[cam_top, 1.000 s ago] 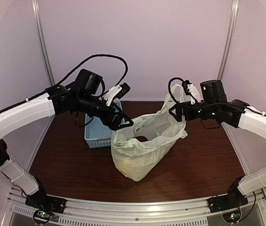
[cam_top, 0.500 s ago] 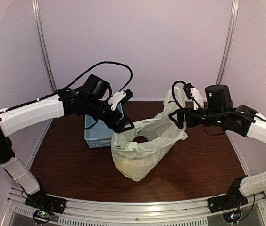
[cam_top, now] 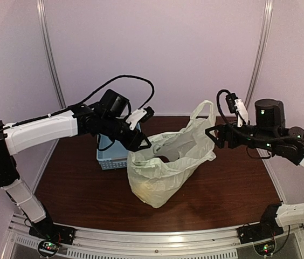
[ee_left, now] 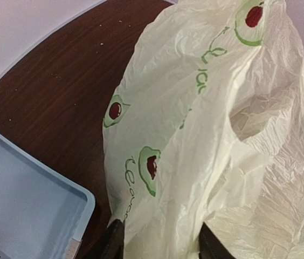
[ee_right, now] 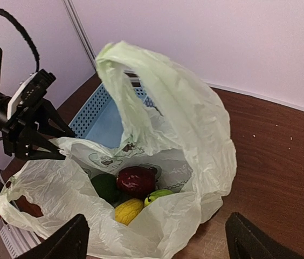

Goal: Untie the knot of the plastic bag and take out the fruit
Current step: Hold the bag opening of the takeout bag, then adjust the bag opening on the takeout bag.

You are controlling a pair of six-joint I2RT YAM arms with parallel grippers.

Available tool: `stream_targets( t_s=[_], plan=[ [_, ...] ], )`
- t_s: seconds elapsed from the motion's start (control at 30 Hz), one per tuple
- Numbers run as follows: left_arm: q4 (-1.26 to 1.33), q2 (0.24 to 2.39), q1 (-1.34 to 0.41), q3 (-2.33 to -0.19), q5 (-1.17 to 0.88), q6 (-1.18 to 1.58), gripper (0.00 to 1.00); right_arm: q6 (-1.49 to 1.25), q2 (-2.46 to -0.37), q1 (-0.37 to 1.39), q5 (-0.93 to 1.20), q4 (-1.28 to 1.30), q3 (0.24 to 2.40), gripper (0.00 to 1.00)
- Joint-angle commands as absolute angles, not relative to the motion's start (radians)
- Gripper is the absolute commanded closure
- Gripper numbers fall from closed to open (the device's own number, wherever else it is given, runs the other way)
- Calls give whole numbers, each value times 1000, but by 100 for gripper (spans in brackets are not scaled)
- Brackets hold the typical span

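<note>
The plastic bag (cam_top: pixel 163 170) sits mid-table with its mouth gaping. Its loop handle (cam_top: pixel 203 110) stands up free, and the knot is not in view. Inside lies the fruit: a dark red piece (ee_right: pixel 137 181), a dark green one (ee_right: pixel 104 186), a yellow one (ee_right: pixel 129 210) and a light green one (ee_right: pixel 160 195). My left gripper (cam_top: pixel 143 143) is at the bag's left rim. Its fingers (ee_left: pixel 114 242) flank a fold of the plastic bag (ee_left: pixel 195 162), and whether they pinch it does not show. My right gripper (ee_right: pixel 157 240) hovers open at the bag's right side, holding nothing.
A light blue perforated basket (cam_top: pixel 111 156) stands just left of and behind the bag, under my left arm. Its rim shows in the left wrist view (ee_left: pixel 84 199) and behind the bag in the right wrist view (ee_right: pixel 101 116). Pale walls enclose the brown table (cam_top: pixel 238 183).
My right arm has drawn back to the right, away from the bag. My left gripper's jaws have narrowed round the bag's left rim. The loop handle still stands up.
</note>
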State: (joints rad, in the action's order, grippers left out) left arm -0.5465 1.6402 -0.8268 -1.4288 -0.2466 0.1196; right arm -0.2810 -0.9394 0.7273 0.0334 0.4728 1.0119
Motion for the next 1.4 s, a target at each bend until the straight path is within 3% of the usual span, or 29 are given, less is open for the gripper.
stream_targets(
  t_s=[0.0,0.13,0.23,0.3,0.73,0.87,1.07,1.37],
  plan=[
    [-502,1643,-834,-1418,-278,121,65,-301,-907,843,60,412,990,16],
    [-501,1644,-834,-1414,-277,133,84,-315,-973,956,24,370,997,26],
    [-496,1643,-834,-1409,-277,140,96,-312,-1080,1031,-49,367,1033,29],
    [-493,1642,-834,-1405,-278,144,100,-324,-1159,1050,-85,367,1069,31],
    [-420,1619,-836,-1347,-291,177,100,-428,-1563,1017,-167,507,1324,37],
    [-377,1611,-835,-1328,-283,205,100,-440,-1647,1015,-168,514,1332,32],
    [-313,1590,-836,-1293,-211,249,100,-516,-1630,1026,-59,469,1210,22],
    [-267,1591,-828,-1282,-108,290,100,-661,-1504,1140,56,410,966,19]
  ],
)
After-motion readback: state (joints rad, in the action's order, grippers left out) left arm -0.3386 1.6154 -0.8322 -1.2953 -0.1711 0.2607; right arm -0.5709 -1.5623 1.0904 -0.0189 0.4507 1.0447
